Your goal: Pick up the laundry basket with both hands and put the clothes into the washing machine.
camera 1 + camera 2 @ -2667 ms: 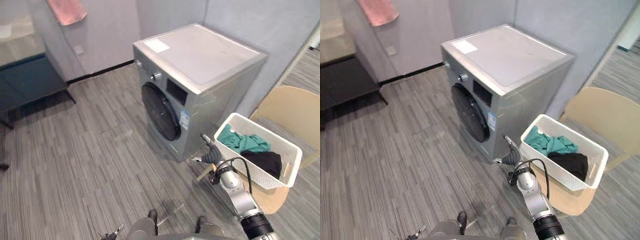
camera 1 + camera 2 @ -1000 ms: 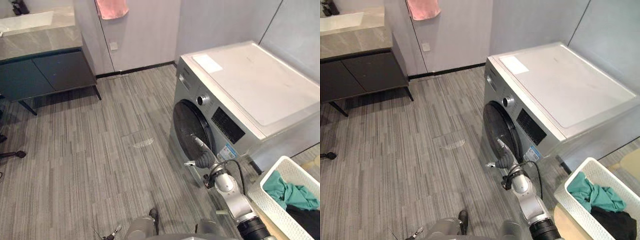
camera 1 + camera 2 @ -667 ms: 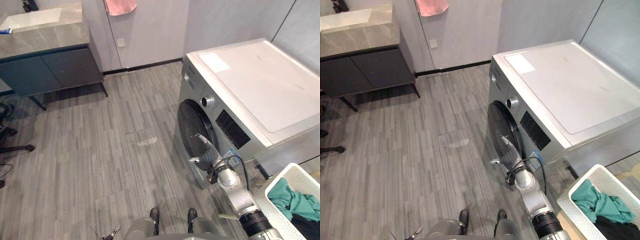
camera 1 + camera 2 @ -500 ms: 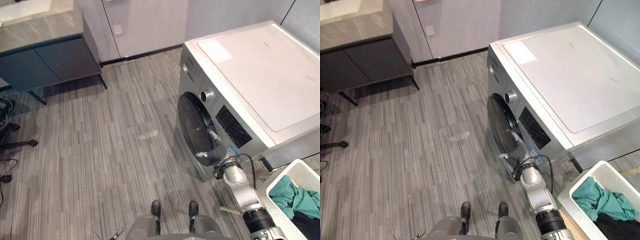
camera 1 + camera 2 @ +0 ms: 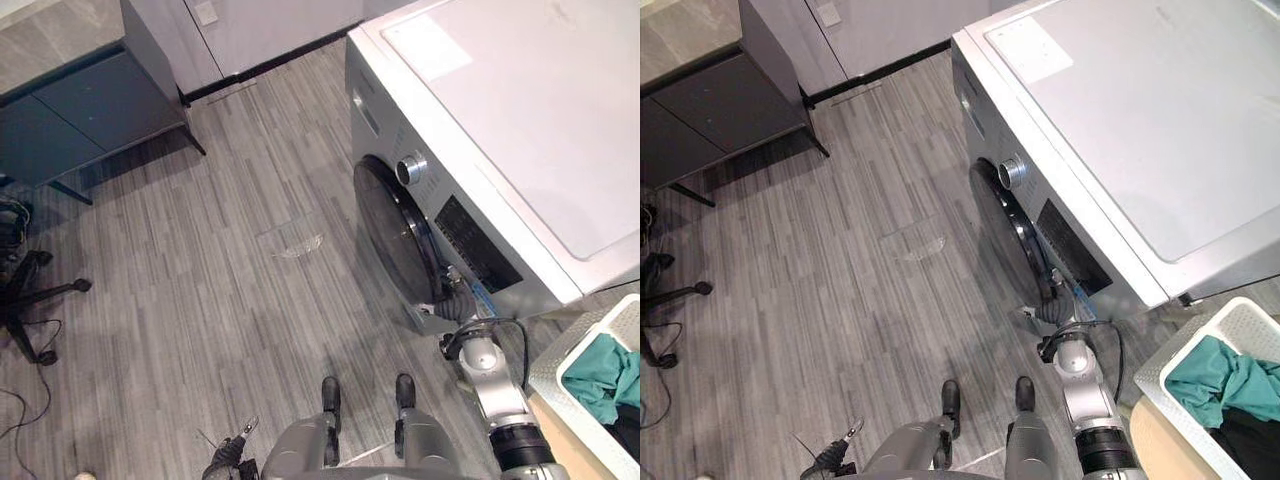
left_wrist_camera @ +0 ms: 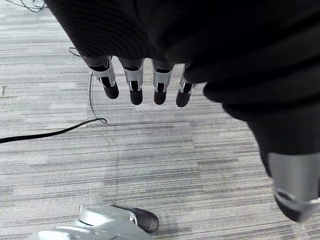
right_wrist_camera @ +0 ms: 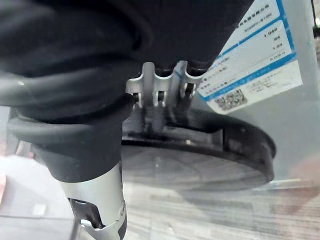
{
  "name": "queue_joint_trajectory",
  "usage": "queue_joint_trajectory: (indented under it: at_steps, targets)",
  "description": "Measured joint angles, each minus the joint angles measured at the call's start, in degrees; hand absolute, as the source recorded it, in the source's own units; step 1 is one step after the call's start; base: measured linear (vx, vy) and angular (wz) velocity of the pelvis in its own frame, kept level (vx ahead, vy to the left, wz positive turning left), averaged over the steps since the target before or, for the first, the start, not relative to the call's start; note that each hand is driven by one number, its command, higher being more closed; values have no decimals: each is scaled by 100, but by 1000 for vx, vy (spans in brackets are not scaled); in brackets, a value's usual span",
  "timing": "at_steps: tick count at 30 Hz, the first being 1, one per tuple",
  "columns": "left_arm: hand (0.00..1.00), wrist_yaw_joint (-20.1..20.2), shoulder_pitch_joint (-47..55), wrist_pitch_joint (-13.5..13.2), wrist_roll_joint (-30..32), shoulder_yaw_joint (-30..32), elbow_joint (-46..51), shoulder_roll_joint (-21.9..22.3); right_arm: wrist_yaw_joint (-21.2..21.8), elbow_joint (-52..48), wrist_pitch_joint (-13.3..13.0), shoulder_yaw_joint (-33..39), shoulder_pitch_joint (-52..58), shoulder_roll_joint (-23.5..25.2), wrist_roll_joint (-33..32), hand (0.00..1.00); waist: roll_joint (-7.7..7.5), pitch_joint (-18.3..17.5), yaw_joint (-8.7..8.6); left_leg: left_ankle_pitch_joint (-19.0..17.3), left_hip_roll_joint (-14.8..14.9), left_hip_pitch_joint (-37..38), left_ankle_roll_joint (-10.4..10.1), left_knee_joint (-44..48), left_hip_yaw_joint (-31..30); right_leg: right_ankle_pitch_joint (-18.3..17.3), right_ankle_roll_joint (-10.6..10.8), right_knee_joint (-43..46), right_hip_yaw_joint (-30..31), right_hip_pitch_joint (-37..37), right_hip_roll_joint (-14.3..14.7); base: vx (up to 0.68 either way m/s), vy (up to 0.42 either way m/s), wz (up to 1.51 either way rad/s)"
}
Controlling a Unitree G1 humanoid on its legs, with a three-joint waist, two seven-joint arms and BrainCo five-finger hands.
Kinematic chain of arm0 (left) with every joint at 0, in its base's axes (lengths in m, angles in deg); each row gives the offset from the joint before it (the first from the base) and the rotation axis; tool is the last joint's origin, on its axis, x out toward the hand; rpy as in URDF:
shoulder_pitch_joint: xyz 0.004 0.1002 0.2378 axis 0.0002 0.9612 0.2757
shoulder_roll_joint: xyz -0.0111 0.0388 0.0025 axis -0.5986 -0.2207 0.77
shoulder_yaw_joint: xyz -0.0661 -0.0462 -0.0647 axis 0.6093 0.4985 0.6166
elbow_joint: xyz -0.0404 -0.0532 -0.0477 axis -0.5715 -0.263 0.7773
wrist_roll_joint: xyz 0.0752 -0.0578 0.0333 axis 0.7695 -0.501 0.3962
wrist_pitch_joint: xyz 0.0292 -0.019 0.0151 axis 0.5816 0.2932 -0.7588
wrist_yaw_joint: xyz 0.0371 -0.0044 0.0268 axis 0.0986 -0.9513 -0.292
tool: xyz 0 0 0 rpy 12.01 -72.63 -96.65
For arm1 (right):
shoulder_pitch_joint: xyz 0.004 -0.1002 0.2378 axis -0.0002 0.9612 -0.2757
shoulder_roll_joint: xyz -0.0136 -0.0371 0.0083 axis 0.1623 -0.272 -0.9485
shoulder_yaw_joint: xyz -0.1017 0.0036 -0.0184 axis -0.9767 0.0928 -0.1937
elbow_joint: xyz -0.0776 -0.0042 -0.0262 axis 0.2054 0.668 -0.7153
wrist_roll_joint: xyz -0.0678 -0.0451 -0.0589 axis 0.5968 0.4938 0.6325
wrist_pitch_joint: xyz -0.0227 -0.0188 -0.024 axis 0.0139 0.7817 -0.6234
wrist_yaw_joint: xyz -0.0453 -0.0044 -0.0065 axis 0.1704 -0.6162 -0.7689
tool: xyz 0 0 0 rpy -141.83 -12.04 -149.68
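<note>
Laundry basket (image 5: 1192,345): white, parked on a beige seat (image 5: 1155,440) at the robot's right, just beside the washer's front corner. Neither hand is on it, so the lift isn't started.
Clothes: a green garment (image 5: 1225,372) and a black garment (image 5: 1252,435) are heaped inside, waiting to be loaded.
Washing machine (image 5: 1140,130): a front-loader. Its dark round door (image 5: 1012,235) looks closed, and that probably explains why the basket waits.
Right hand (image 5: 1058,303): it's up against the door's lower rim, by the label, likely placed to pull the door open. Whether it grips or merely touches, I cannot tell.
Left hand (image 6: 150,35): low over the grey floor (image 5: 200,300), fingers straight and loose, holding nothing. It's idle, since the door looks like a one-hand job.
Next call: get the door wide open, then both hands go to the basket.
</note>
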Motion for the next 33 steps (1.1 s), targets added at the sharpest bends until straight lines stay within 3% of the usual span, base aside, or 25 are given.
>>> queue_joint_trajectory:
  at_steps: [2,5,8,12,15,20,25,27,30,33]
  targets:
    - [0,-33,8,-19,-71,-76,90,29,-93,306,-38,-3,-386,-19,-130,0,92,92,-3,99,-6,-105,-108,-89,-2,31,-7,48,10,-169,-11,-106,-16,2]
    - [0,-90,-4,-114,-261,-342,150,66,-225,1336,-17,-3,-1410,-120,-378,0,297,253,25,296,-6,-186,55,-303,-10,108,-41,108,9,-378,6,-132,-24,1]
    - [0,-98,-32,-231,-436,-600,213,109,-277,1972,-8,-62,-2220,-272,-632,0,481,480,167,424,-16,-277,11,-442,-22,162,-14,153,5,-544,-3,-137,-17,3]
    - [0,-103,-49,-253,-540,-688,202,71,-401,2133,-45,-217,-2302,-10,-767,0,497,511,162,494,4,-375,-51,-444,-149,235,-48,102,-113,-583,5,-79,-27,11]
    - [0,-108,-76,-252,-542,-657,169,70,-429,2091,-4,-827,-2313,6,-745,0,497,511,169,496,37,-439,-58,-440,-145,300,-53,-5,-158,-569,18,-28,-24,5]
    - [0,-202,-210,-244,-540,-368,96,152,-14,1863,-18,-2218,-1842,261,-747,0,483,504,167,519,95,-333,-37,-311,-292,291,-86,5,-408,-308,26,54,-36,19]
    - [0,-217,-222,-221,-514,-120,89,143,810,1869,-199,-3590,-1643,658,-737,0,242,380,224,515,138,-126,-40,-248,-439,170,-148,26,-667,42,43,56,-34,26]
    - [0,-221,-212,-146,-492,73,79,108,1031,1888,-281,-3627,-1438,874,-740,0,9,258,326,489,152,3,-71,-249,-495,160,-152,-26,-739,232,59,11,-10,17]
    - [0,-223,-207,-92,-456,262,-48,-19,1124,1855,-307,-3446,-1268,868,-739,0,-299,95,309,477,156,101,-67,-272,-485,168,-149,-114,-723,354,78,-15,8,1]
    - [0,-221,-202,46,-233,310,-161,-144,1109,1398,-303,-2640,-626,653,-734,0,-621,-111,298,428,183,158,6,-292,-308,263,-120,-346,-546,418,134,-43,13,-25]
